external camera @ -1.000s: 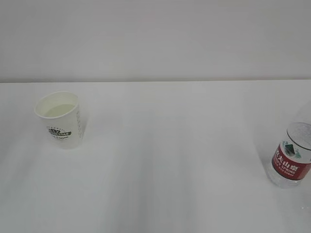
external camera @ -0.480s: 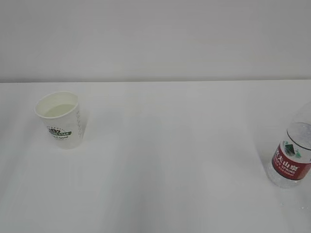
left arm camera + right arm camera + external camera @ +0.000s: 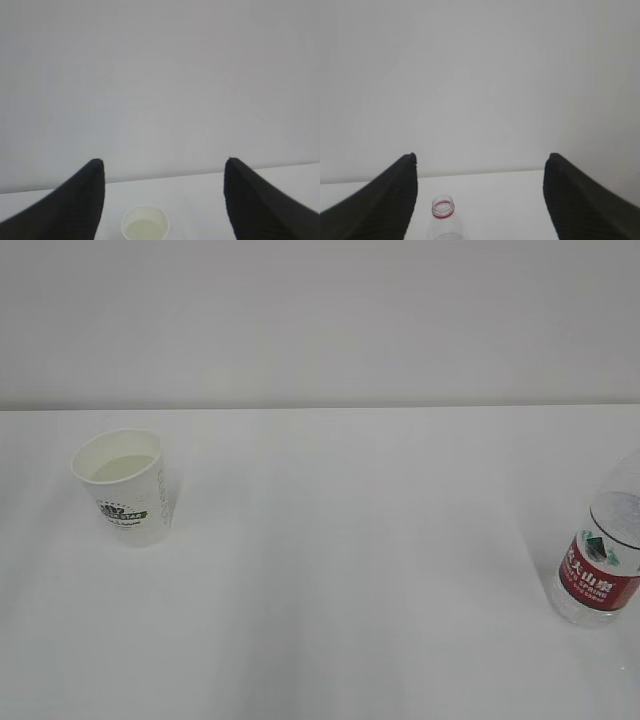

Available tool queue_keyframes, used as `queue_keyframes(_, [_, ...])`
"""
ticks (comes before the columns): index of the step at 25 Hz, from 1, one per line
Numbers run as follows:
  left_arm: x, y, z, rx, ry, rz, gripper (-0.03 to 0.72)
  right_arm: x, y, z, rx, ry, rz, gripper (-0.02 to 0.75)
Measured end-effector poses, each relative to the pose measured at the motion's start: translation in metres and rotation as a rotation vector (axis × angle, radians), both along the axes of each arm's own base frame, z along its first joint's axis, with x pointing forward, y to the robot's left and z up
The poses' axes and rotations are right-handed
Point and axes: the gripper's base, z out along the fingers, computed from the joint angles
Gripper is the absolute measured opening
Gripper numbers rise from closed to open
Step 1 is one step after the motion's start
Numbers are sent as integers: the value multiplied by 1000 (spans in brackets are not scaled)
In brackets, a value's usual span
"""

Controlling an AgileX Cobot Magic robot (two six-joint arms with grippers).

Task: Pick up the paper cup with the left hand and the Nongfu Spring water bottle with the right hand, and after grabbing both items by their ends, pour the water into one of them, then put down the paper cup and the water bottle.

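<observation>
The white paper cup with a dark logo stands upright at the table's left, pale water inside it. In the left wrist view the paper cup sits low between my wide-apart black fingers, and my left gripper is open above it, holding nothing. The Nongfu Spring water bottle with its red label stands upright at the right edge. Its uncapped, red-ringed neck shows low in the right wrist view, nearer the left finger. My right gripper is open and apart from it. Neither arm appears in the exterior view.
The white table stretches bare between cup and bottle. A plain pale wall rises behind its far edge.
The bottle has not shifted at the right edge of the exterior view. The cup has not moved.
</observation>
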Motion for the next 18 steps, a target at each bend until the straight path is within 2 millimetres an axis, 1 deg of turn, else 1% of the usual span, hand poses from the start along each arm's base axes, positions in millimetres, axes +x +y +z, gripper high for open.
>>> queue_keyframes(6, [-16,6,-1,-10,-10,4,538,-14,-1,-9,-30,40,-8,590])
queue_keyframes(10, [-20,8,-6,1,33,10,537,-25,-2,-10,-33,11,-10,590])
queue_keyframes(13, [-20,8,-10,12,73,15,537,-30,-2,-14,-38,26,-13,590])
queue_keyframes(18, [-21,8,-18,19,164,13,537,-40,-4,-30,-30,155,-26,590])
